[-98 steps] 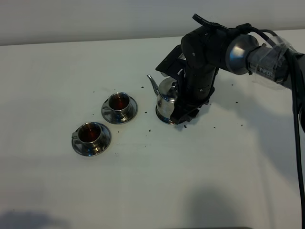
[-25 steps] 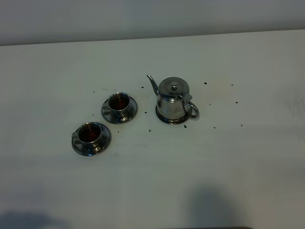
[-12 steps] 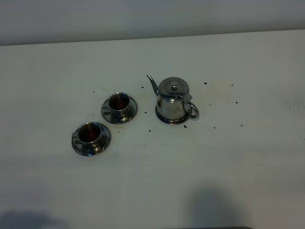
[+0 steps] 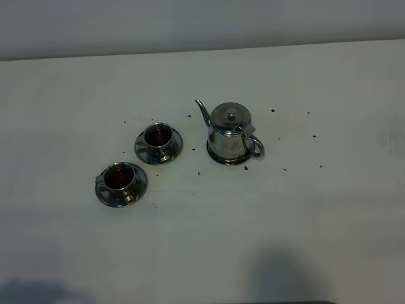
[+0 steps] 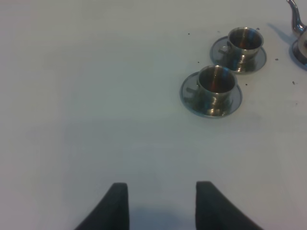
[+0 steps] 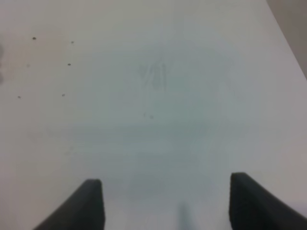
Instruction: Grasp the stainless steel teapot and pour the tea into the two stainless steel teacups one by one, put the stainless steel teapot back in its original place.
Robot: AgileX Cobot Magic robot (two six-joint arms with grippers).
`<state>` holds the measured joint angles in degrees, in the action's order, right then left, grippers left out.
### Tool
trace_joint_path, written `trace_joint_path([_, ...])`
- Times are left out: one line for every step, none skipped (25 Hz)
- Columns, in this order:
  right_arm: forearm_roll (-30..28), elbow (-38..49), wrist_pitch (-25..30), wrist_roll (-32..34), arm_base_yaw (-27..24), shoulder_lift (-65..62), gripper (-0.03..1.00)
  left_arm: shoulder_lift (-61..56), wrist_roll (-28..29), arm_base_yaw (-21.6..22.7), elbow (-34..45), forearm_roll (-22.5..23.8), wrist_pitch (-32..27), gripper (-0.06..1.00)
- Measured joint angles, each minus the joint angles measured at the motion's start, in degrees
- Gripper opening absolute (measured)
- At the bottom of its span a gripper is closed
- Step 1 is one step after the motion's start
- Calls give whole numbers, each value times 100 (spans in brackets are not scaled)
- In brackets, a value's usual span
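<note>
Teapot (image 4: pixel 230 134) upright on disc (image 4: pixel 218 158), frame centre; cups (image 4: pixel 158 136) (image 4: pixel 119 177) left, tea inside. Left gripper (image 5: pixel 162 203), right gripper (image 6: pixel 165 201) spread, empty. Task looks done; keep arms clear.

Steel teapot (image 4: pixel 230 132) upright on disc (image 4: pixel 218 158), right of teacups (image 4: pixel 158 139).

High view looks down on table (image 4: pixel 329 228); left wrist low, shares teacups (image 5: pixel 211 91).
</note>
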<state>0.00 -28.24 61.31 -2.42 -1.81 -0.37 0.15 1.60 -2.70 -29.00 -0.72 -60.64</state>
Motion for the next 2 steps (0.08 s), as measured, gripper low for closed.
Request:
trace_joint_path([0,0,0,0,0,0,54,0,0,0,0,0,0,37])
trace_joint_path([0,0,0,0,0,0,54,0,0,0,0,0,0,37])
